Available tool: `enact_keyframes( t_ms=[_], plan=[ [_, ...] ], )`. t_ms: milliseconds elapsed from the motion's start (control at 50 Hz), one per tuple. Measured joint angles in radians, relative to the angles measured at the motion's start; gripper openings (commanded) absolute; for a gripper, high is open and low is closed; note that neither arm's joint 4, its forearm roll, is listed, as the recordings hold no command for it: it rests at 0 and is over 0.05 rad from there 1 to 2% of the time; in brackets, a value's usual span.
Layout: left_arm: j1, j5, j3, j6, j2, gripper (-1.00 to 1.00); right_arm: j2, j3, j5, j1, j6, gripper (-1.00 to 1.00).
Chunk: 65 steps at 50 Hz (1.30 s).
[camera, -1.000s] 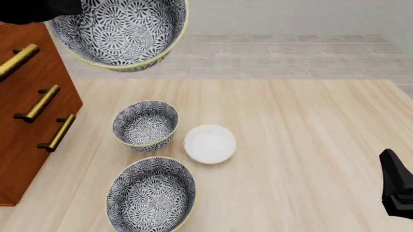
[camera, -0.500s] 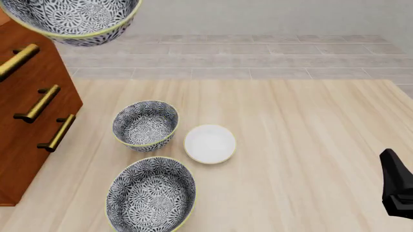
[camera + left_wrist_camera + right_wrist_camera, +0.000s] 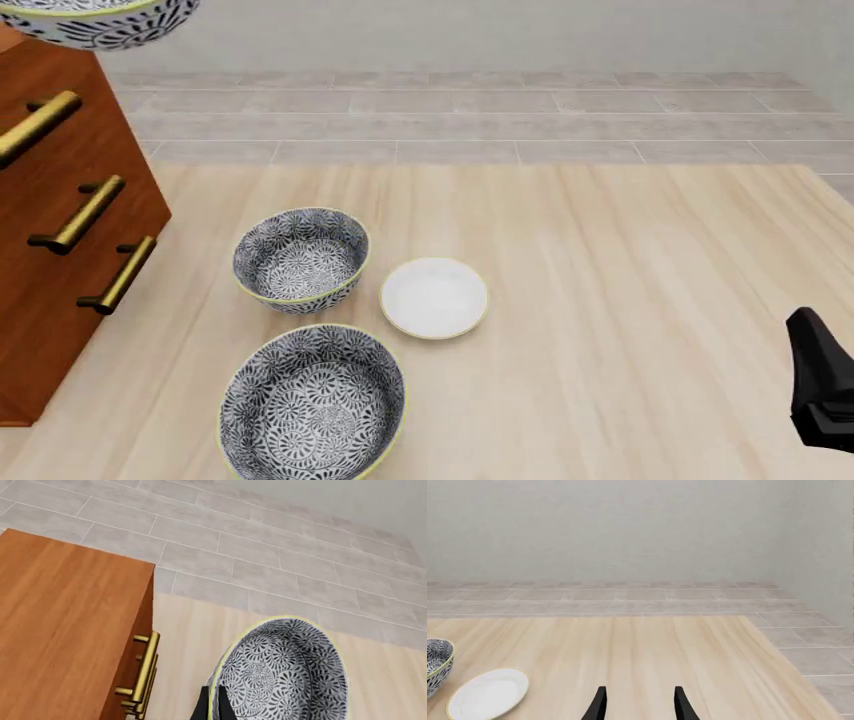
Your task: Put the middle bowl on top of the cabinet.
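Observation:
The middle bowl (image 3: pixel 283 672), grey-and-white floral with a yellow-green rim, hangs in the air beside the cabinet's top edge. My left gripper (image 3: pixel 212 706) is shut on its rim, one finger inside and one outside. In the front view only the bowl's underside (image 3: pixel 96 24) shows at the top left corner, above the reddish-brown cabinet (image 3: pixel 60 210); the left gripper itself is out of that frame. The cabinet's flat top (image 3: pixel 63 630) is bare. My right gripper (image 3: pixel 640 705) is open and holds nothing, low at the table's right edge (image 3: pixel 821 395).
Two more patterned bowls stand on the table, one (image 3: pixel 300 256) near the cabinet's brass handles (image 3: pixel 83 213) and a larger one (image 3: pixel 312 405) at the front. A small white dish (image 3: pixel 434 297) lies beside them. The wooden table (image 3: pixel 641 260) ends at a tiled floor.
The held bowl has moved up and to the left, from over the table's far left to mostly past the front view's top left corner above the cabinet. The right arm has stayed still.

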Motion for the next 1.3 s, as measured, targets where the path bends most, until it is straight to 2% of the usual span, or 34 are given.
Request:
enact_keyframes(
  t_ms=[640,960,1300],
  plan=[
    [0.175,0.116,-0.216,-0.092,0.118,-1.0,0.0,0.0,0.0,-0.002,-0.003,1.0],
    [0.262,0.141,-0.286,-0.142,0.189,-1.0,0.0,0.0,0.0,-0.002,-0.003,1.0],
    [0.335,0.149,-0.318,-0.206,0.245,-1.0,0.001,0.0,0.0,-0.001,-0.006,1.0]
  ],
)
